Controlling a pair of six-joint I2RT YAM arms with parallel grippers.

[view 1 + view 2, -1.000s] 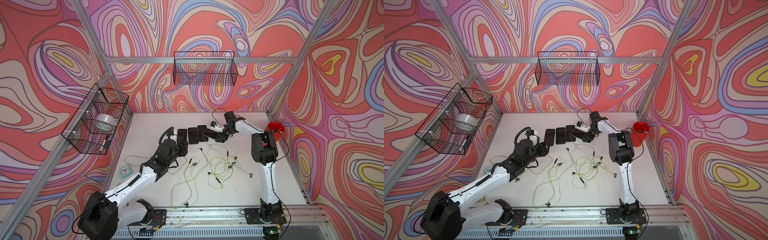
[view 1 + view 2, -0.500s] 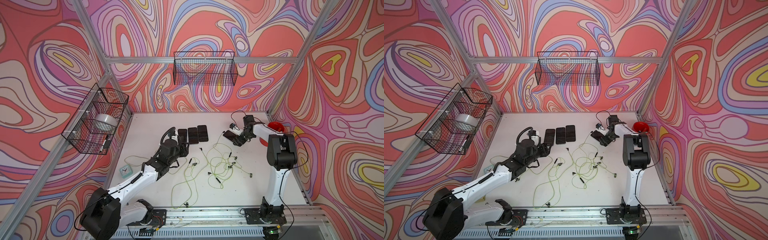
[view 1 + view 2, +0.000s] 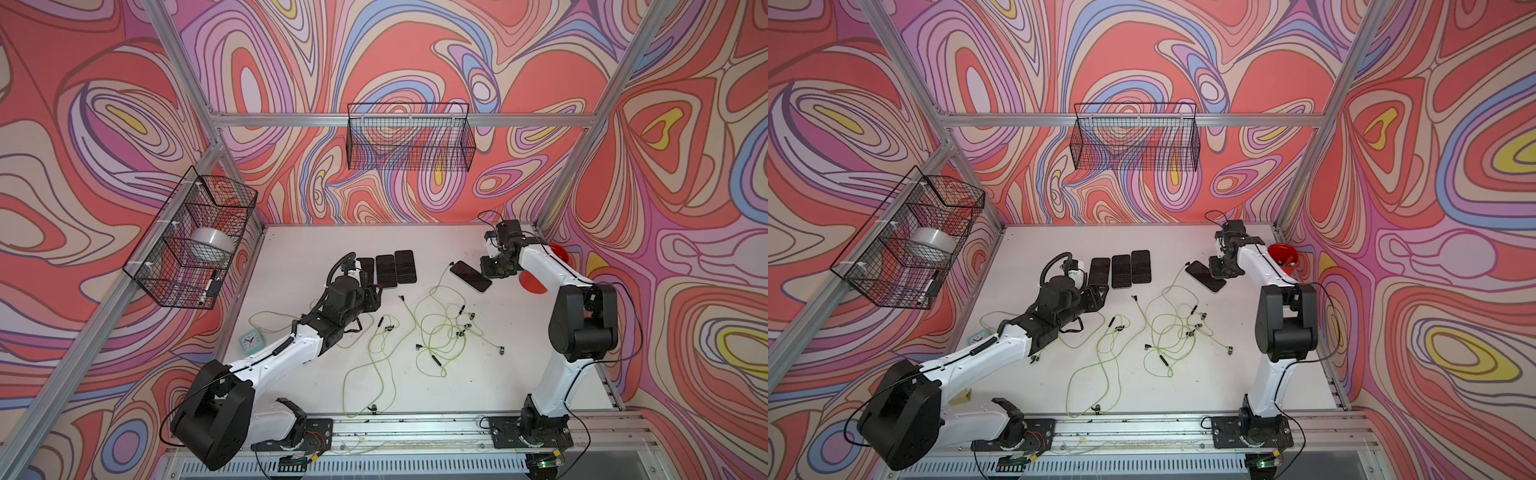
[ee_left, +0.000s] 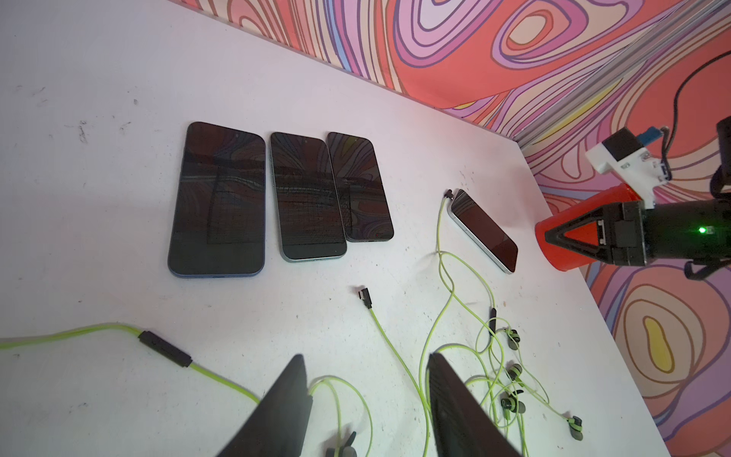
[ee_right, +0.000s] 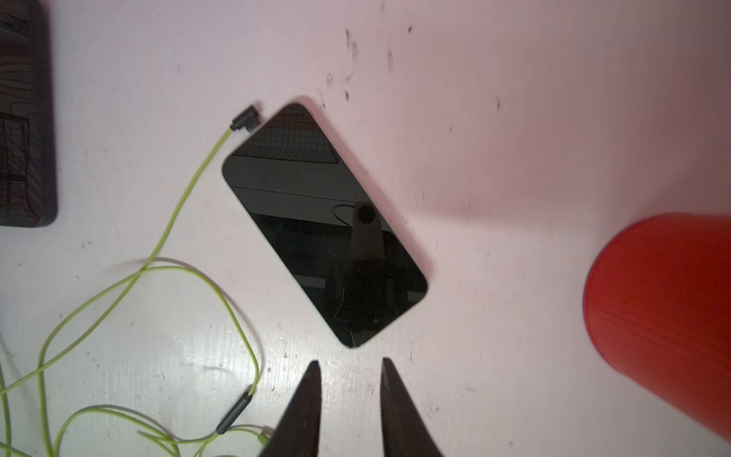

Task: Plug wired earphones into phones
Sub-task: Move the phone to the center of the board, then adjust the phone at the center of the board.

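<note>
Three phones (image 3: 386,269) lie side by side at the back of the white table (image 3: 307,245). A fourth phone (image 5: 324,225) lies slanted to their right, a dark plug (image 5: 245,120) against its far end on a yellow-green cable. My right gripper (image 5: 350,362) hovers just off that phone's near corner, its jaws a little apart and empty; in a top view my right gripper (image 3: 491,270) is at the phone's right end. My left gripper (image 4: 366,356) is open above tangled wired earphones (image 3: 440,328), holding nothing. A loose plug (image 4: 366,296) lies ahead of it.
A red cup (image 5: 664,316) stands close to the right of the slanted phone, by the right wall. A small teal clock (image 3: 250,341) sits at the table's left edge. Wire baskets (image 3: 195,237) hang on the left and back walls.
The right gripper carried the fourth phone rightward, away from the row, let it go and backed off with its jaws narrowed. The left arm has barely moved.
</note>
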